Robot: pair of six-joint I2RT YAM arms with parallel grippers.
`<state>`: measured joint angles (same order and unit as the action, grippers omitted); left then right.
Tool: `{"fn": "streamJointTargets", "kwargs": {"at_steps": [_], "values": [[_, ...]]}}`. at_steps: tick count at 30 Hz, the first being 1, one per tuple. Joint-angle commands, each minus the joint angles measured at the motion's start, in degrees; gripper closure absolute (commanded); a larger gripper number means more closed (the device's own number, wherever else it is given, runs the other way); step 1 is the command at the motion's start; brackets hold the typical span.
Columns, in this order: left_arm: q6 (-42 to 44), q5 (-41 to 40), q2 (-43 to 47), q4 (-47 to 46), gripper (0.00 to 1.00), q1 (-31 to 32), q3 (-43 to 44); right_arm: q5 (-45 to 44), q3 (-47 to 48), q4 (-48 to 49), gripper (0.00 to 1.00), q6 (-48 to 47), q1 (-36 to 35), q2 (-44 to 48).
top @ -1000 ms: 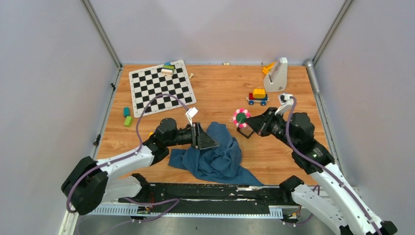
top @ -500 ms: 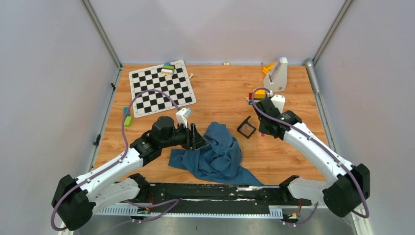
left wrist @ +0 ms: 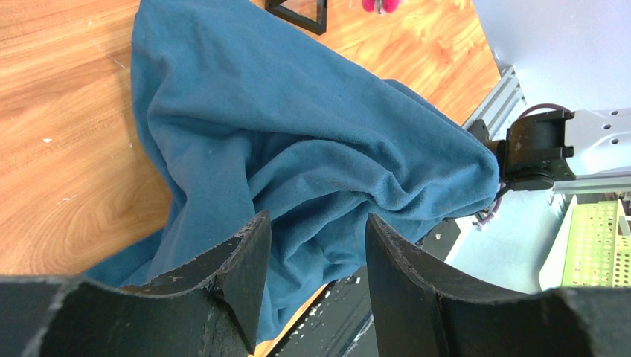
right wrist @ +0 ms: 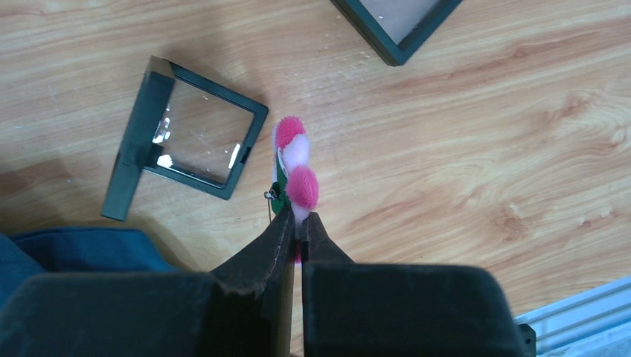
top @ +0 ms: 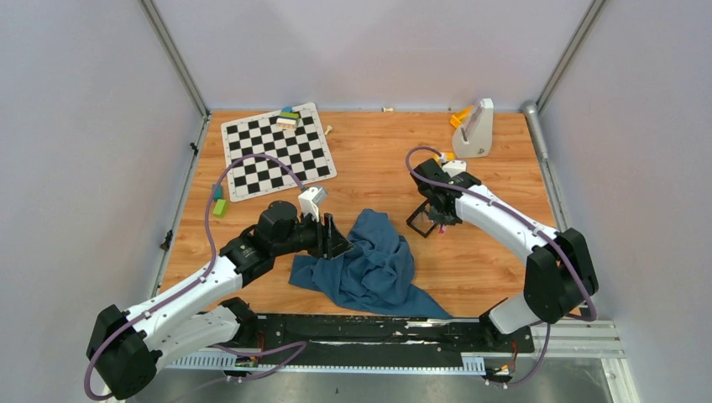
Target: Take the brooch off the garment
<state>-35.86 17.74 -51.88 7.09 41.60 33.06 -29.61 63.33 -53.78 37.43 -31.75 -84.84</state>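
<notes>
The right fingers (right wrist: 277, 242) clench only the lower edge of the brooch (right wrist: 295, 167), held clear of the garment (right wrist: 74, 249) over the desk (right wrist: 484, 149), so this thin pinch may let it twist free and drop; the left fingers (left wrist: 238, 275) stand spread at the garment.

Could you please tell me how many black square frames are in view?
2. In the right wrist view, one frame lies left of the brooch, and a second frame is cut by the top edge; the top view shows only one.
</notes>
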Motion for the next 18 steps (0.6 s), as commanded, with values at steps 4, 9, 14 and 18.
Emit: {"fn": "streamJointTargets", "kwargs": {"at_steps": [4, 9, 14, 18], "values": [[1.2, 0.6, 0.6, -0.7, 0.43, 0.1, 0.8, 2.0, 5.5, 3.8, 1.00, 0.6, -0.2, -5.4], [1.2, 0.8, 0.6, -0.9, 0.43, 0.1, 0.2, 3.0, 6.6, 4.2, 1.00, 0.0, -0.3, -8.6], [1.2, 1.1, 0.8, -0.9, 0.43, 0.1, 0.1, 5.6, 6.8, 5.1, 0.88, -0.5, -0.2, -9.2], [1.1, 1.2, 0.9, -0.9, 0.43, 0.1, 0.1, 7.4, 6.3, 6.5, 0.81, -0.8, -0.3, -7.2]]}}
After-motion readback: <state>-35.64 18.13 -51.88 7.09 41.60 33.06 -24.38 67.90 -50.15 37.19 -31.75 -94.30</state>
